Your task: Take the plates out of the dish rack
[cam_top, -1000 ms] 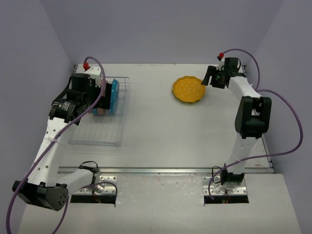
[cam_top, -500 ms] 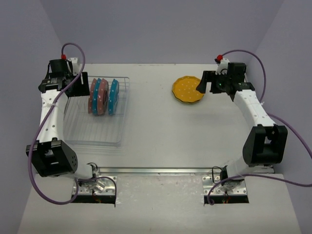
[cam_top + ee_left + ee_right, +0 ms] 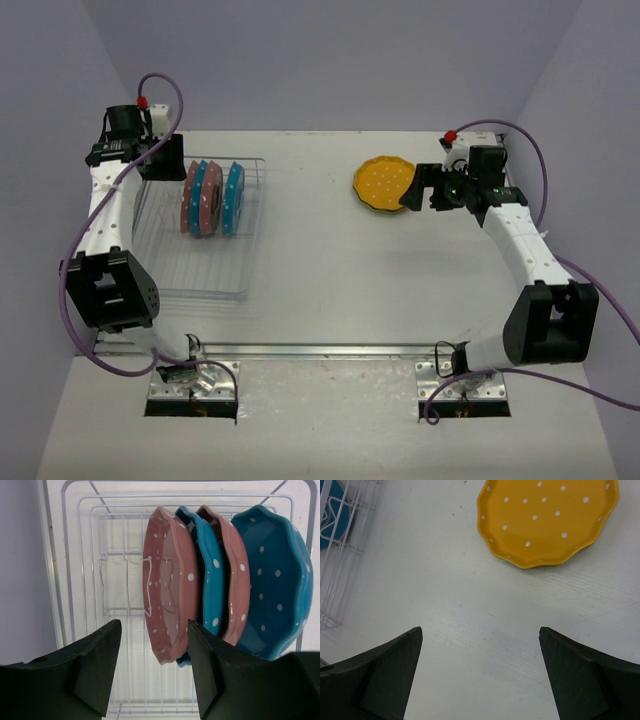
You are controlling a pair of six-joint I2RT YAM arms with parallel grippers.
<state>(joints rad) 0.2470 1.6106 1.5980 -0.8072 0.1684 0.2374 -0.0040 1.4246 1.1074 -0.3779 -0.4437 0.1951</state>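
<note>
Four plates [image 3: 220,580] are standing on edge at the far end of the dish rack [image 3: 190,275], which is sitting along the table's [image 3: 330,280] left edge. Upright like this, each rim is offering a pinch point. The left gripper [image 3: 154,622] is hovering at the far-left corner, half open and empty, facing the nearest pink plate [image 3: 167,595], probably lining up a grasp. The right gripper [image 3: 480,630], spread wide and also empty, is hanging just beside the orange plate [image 3: 547,520], which is lying flat toward the far-right corner.

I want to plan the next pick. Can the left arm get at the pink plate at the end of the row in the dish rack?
Probably yes. The left arm has its jaws open toward that pink plate, which stands upright in the dish rack; nothing is between them.
</note>
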